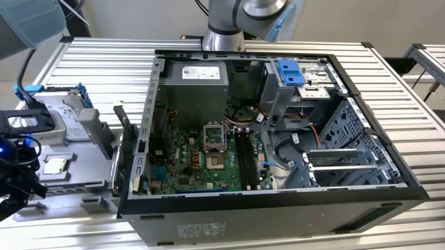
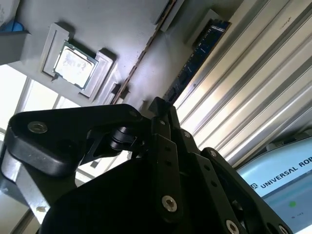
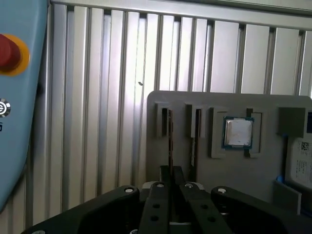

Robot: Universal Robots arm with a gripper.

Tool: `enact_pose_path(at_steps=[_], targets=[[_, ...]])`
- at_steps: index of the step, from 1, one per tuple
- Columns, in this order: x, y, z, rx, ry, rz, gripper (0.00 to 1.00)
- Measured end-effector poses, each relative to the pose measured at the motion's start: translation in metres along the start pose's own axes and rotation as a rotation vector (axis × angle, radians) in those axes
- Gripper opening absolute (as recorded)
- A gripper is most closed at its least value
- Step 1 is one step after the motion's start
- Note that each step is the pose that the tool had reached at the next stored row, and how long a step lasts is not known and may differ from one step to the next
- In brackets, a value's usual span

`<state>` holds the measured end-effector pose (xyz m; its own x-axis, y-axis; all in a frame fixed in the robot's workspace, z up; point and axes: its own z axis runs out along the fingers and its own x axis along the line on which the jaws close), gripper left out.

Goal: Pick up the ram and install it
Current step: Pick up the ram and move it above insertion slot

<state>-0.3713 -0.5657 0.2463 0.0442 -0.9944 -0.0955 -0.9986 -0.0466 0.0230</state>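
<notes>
Ram: long slim dark board with rows of tiny parts along its face in the second wrist view. In the first wrist view it is edge-on, just a thin dark line. It is held on edge above a slot of the grey tray. The tray sits on the ribbed metal tabletop, at 9 o'clock from the open computer case in the exterior view.

Hand: black, directly over the ram. Fingers are brought together with the board's upper edge pinched between them. The board's lower part is clear of the slot.

Counts:
- Ram: 1, the one in the grip.
- Second thin card: 1, upright in the neighbouring slot, apart from the ram.
- Square silver processor chip: 1, flat in its own recess, beyond the second card.
- Grey tray: 1.
- Computer case: 1, side off, green motherboard exposed.
- Blue drive latch: 1, at 12 o'clock inside the case.
- Red button: 1, on a pale blue panel, well apart from the tray.
</notes>
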Motion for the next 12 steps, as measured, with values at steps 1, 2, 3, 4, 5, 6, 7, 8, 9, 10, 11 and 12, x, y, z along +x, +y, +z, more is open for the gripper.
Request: enact_pose_path(at_steps=[1,2,3,4,5,6,7,8,9,10,11,12], targets=[[-0.0001,0.0000,-0.0013,0.0001,-0.0001,0.000,0.00],[-0.0002,0.0000,-0.0026,0.0000,0.0000,0.000,0.00],[-0.0003,0.0001,-0.0037,0.0001,-0.0001,0.000,0.00],[-0.0004,0.0001,-0.0047,0.0000,-0.0001,0.000,0.00],[-0.0005,0.0001,-0.0055,0.0000,-0.0001,0.000,0.00],[-0.0006,0.0001,-0.0063,0.0000,0.0000,0.000,0.00],[-0.0007,0.0002,-0.0070,0.0000,-0.0001,0.000,0.00],[-0.0007,0.0002,-0.0077,0.0001,-0.0001,0.000,0.00],[-0.0008,0.0002,-0.0082,0.0001,-0.0001,0.000,0.00],[-0.0008,0.0002,-0.0088,0.0001,0.0000,0.000,0.00],[-0.0009,0.0002,-0.0096,0.0001,-0.0001,0.000,0.00],[-0.0010,0.0002,-0.0106,0.0000,0.0000,0.000,0.00]])
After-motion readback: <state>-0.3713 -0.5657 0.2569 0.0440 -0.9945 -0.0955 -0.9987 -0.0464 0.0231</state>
